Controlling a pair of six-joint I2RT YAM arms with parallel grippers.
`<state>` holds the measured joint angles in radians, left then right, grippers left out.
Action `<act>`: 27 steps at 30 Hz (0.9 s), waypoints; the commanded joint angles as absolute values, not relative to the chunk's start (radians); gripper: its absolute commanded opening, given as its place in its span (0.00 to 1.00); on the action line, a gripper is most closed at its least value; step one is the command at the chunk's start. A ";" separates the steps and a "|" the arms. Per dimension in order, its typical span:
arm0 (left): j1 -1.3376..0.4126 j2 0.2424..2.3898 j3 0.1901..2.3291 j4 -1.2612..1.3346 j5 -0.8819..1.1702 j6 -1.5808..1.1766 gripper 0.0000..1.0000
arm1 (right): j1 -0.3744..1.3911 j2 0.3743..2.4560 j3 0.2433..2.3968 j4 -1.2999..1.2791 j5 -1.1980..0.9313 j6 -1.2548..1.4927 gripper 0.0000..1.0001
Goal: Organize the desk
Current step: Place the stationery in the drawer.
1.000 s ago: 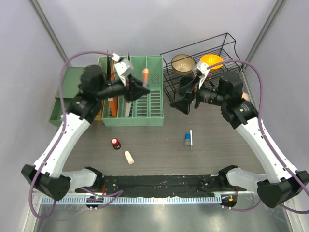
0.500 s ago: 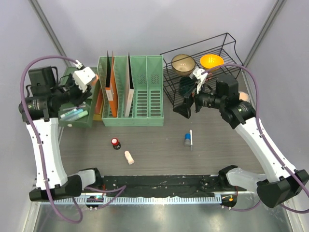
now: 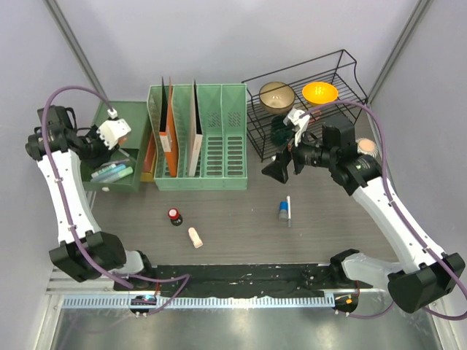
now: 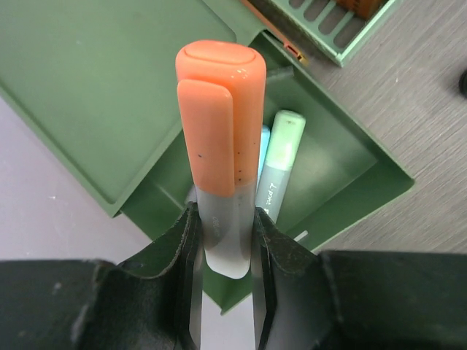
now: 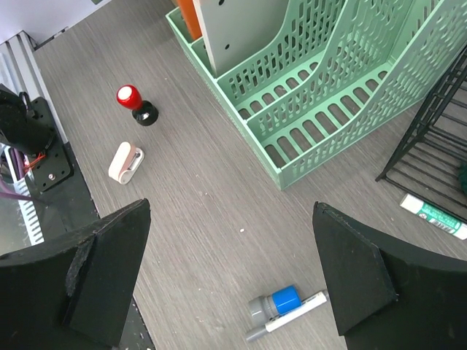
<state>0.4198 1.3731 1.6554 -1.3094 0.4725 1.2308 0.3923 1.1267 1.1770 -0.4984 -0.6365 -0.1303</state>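
Marker [image 4: 220, 146], glossy rounded orange cap, clenched in left jaws (right jaws spread, empty) over green drawer [image 4: 328, 160].

Bright, even light; soft shadows on the desk [image 3: 233, 219]; orange marker [image 4: 219, 109] glints.

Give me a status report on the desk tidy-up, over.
Left gripper shut on orange highlighter, aimed at open green drawer. Right gripper open, empty, over the desk. Red stamp, small beige item, blue marker loose on it.
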 commanded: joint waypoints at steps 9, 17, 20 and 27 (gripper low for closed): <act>0.425 1.437 1.582 -1.269 0.385 1.341 0.00 | 0.391 1.112 1.167 -0.477 -0.629 -0.138 0.98; 0.423 1.430 1.499 -1.220 0.324 1.377 0.00 | 0.391 1.129 1.173 -0.482 -0.614 -0.135 0.98; 0.423 1.433 1.468 -1.174 0.282 1.387 0.00 | 0.390 1.134 1.181 -0.488 -0.614 -0.133 0.98; 0.425 1.457 1.477 -1.144 0.247 1.391 0.12 | 0.391 1.118 1.177 -0.506 -0.604 -0.149 0.98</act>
